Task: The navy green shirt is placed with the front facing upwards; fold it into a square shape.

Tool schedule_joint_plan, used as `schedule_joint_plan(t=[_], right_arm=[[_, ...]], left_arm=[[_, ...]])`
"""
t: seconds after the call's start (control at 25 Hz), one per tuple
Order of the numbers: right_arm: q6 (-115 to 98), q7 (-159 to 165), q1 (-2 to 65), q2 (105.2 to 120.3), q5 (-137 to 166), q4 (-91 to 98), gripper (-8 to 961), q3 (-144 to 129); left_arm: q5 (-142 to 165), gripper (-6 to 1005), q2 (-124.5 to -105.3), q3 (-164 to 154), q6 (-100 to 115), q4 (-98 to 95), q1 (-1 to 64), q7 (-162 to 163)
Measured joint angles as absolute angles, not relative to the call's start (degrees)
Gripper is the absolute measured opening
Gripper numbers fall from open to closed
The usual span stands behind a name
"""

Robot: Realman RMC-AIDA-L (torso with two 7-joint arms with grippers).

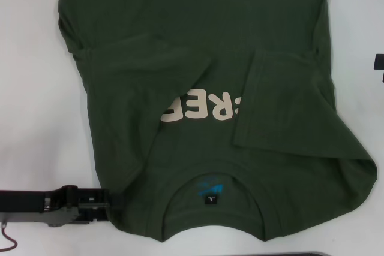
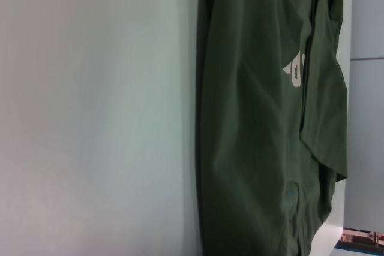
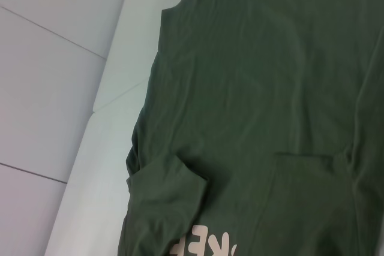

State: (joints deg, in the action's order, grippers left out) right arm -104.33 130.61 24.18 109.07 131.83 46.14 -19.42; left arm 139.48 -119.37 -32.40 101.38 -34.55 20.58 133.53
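The green shirt lies front-up across the frame's middle on the white surface, sleeves folded in, the left gripper at its lower-left shoulder, fingers unreadable, so it should pinch the edge cleanly.

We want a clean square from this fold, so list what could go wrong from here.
1. The navy green shirt has uneven sleeve folds; the right one flares past the body, so the square may skew.
2. The left gripper sits at the collar-side edge; dragging could bunch that shoulder.
3. The far hem is out of view.
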Motion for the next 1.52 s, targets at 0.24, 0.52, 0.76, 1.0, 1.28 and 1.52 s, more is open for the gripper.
schedule_joint_plan(t=[0.24, 0.52, 0.76, 1.0, 1.28, 1.52], right_arm=[[-104.39, 130.67, 24.22, 109.07, 131.83, 46.14, 876, -19.42], [-104.42, 130.69, 24.43, 109.13, 131.83, 46.14, 875, -19.42], [-104.49, 130.69, 24.68, 109.16, 131.83, 46.14, 875, -19.42], [-104.57, 130.69, 24.64, 109.12, 131.83, 46.14, 874, -19.36], [-105.14, 130.69, 24.54, 109.07, 131.39, 46.04, 873, -19.17], [-105.32, 130.69, 24.2, 108.77, 129.8, 45.23, 872, -18.8]], left_arm=[[139.26, 688, -119.42, -32.23, 100.59, -34.54, 21.15, 133.63], [139.04, 688, -119.83, -32.01, 100.01, -34.54, 22.06, 133.88], [139.05, 689, -120.52, -32.02, 99.37, -34.54, 23.02, 133.92], [139.04, 673, -120.65, -31.85, 97.46, -34.37, 23.1, 134.94], [138.47, 503, -120.55, -31.78, 99.1, -34.54, 23.84, 133.71], [138.56, 252, -119.85, -32.06, 99.84, -34.78, 23.92, 133.05]])
